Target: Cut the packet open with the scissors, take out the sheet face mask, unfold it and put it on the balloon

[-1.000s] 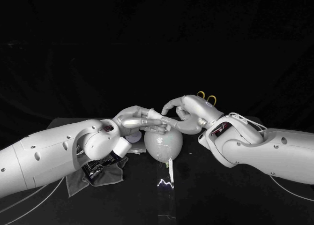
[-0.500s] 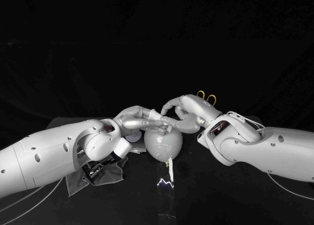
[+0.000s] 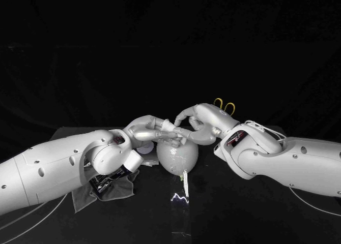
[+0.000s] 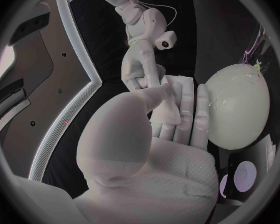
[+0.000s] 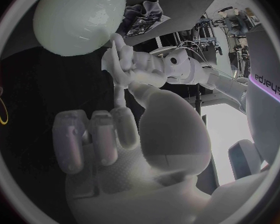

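Observation:
A pale balloon stands at the table's middle. Just above it my two hands meet. My left hand pinches a small white folded piece, the sheet mask, between thumb and fingers. From the other side my right hand arches over and pinches the same piece with its fingertips. The scissors, with yellow handles, stand up behind my right hand. A dark packet lies on a grey cloth under my left forearm.
The grey cloth spreads at the left front. A small white round object sits left of the balloon. A shiny scrap lies on the table in front of the balloon.
My right forearm has shifted slightly left, toward the balloon. Both hands stay joined on the mask above the balloon.

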You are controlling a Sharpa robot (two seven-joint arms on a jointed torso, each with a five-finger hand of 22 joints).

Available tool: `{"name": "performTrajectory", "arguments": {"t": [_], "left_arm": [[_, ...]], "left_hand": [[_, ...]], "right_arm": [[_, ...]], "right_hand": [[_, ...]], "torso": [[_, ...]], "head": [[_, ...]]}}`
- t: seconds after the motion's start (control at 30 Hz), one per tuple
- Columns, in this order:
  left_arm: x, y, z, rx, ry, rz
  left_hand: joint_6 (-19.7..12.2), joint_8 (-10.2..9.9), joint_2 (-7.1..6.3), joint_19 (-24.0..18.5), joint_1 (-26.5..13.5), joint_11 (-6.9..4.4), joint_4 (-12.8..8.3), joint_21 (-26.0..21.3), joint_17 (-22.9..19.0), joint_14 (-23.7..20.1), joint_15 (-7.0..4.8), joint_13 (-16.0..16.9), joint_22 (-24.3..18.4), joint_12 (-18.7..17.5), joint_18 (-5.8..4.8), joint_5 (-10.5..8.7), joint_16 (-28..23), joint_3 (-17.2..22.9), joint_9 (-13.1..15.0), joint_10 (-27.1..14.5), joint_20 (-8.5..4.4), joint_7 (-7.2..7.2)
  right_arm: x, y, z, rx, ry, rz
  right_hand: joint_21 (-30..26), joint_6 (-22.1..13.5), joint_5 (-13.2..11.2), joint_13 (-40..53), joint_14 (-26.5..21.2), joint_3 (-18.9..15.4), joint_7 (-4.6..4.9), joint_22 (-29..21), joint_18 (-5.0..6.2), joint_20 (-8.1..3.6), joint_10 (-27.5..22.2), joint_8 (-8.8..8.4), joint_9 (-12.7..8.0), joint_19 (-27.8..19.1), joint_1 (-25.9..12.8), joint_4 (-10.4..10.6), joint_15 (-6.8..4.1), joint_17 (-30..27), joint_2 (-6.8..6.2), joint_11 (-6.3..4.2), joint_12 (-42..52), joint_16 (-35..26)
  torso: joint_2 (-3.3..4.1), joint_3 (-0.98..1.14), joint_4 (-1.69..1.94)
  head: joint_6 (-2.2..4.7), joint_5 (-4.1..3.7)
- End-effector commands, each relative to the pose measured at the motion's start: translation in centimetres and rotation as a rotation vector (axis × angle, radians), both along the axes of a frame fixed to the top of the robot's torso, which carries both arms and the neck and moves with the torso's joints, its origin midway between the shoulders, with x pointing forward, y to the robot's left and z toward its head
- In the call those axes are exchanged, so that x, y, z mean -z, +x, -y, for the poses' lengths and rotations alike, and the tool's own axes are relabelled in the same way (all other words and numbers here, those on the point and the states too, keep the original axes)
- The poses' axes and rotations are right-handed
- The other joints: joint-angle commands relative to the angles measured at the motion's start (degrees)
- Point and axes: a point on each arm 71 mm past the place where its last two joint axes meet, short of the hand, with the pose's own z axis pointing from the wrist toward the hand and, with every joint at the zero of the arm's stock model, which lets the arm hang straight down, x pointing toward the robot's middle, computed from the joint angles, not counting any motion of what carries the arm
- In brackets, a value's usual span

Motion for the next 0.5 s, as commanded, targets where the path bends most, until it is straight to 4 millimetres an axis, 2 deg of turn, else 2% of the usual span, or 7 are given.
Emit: {"name": "performTrajectory", "arguments": {"t": [0.03,0.13,0.27,0.5], "left_arm": [[-0.37,-0.15,0.38,0.015,-0.015,0.017],[-0.38,-0.17,0.40,0.017,-0.015,0.017],[-0.39,-0.21,0.45,0.020,-0.016,0.017],[-0.40,-0.25,0.52,0.022,-0.017,0.018]], "left_hand": [[0.31,0.19,0.48,0.19,0.12,-0.09,0.01,0.25,0.07,0.27,-0.19,0.06,0.09,-0.27,0.83,0.04,0.19,0.13,1.33,0.42,-0.03,-0.25],[0.33,0.25,0.47,0.16,0.13,-0.11,-0.01,0.25,0.10,0.31,-0.21,0.06,0.09,-0.27,0.82,0.03,0.21,0.14,1.37,0.49,-0.03,-0.27],[0.34,0.26,0.48,0.16,0.14,-0.12,-0.02,0.25,0.11,0.33,-0.22,0.06,0.09,-0.27,0.81,0.03,0.22,0.14,1.38,0.50,-0.03,-0.28],[0.38,0.34,0.46,0.13,0.15,-0.15,-0.05,0.25,0.15,0.38,-0.26,0.06,0.08,-0.28,0.80,0.03,0.24,0.14,1.43,0.59,-0.04,-0.30]], "right_arm": [[0.23,-0.11,-0.24,-0.012,-0.029,-0.009],[0.20,-0.14,-0.29,-0.014,-0.027,-0.005],[0.19,-0.19,-0.39,-0.021,-0.032,0.000],[0.13,-0.28,-0.51,-0.023,-0.043,0.017]], "right_hand": [[0.21,0.70,-0.18,11.16,5.99,-0.06,-0.23,14.78,-0.15,0.13,2.18,0.12,-0.08,5.52,1.05,-0.26,-0.05,15.05,0.56,-0.09,0.13,0.26],[0.56,2.06,-0.22,11.34,5.99,1.08,-0.99,14.91,-0.25,-0.14,2.39,0.78,0.08,5.74,3.10,-1.16,-0.50,15.05,2.29,-0.72,0.49,0.26],[0.99,3.68,-0.20,12.12,5.99,2.47,-2.02,15.07,-0.37,-0.67,3.20,1.96,0.58,6.01,5.76,-2.95,-1.19,15.05,3.58,-1.62,2.03,0.26],[0.99,5.33,-0.20,13.27,5.99,3.75,-2.66,15.07,-0.37,-1.53,4.36,3.96,1.62,6.01,6.64,-4.08,-1.93,15.05,4.24,-2.27,4.27,0.26]], "torso": [[0.01,0.01,-0.06],[0.03,0.03,-0.02],[0.04,0.03,-0.01],[0.01,0.00,0.03]], "head": [[-0.07,0.00],[-0.14,-0.02],[-0.25,-0.02],[-0.34,0.00]]}}
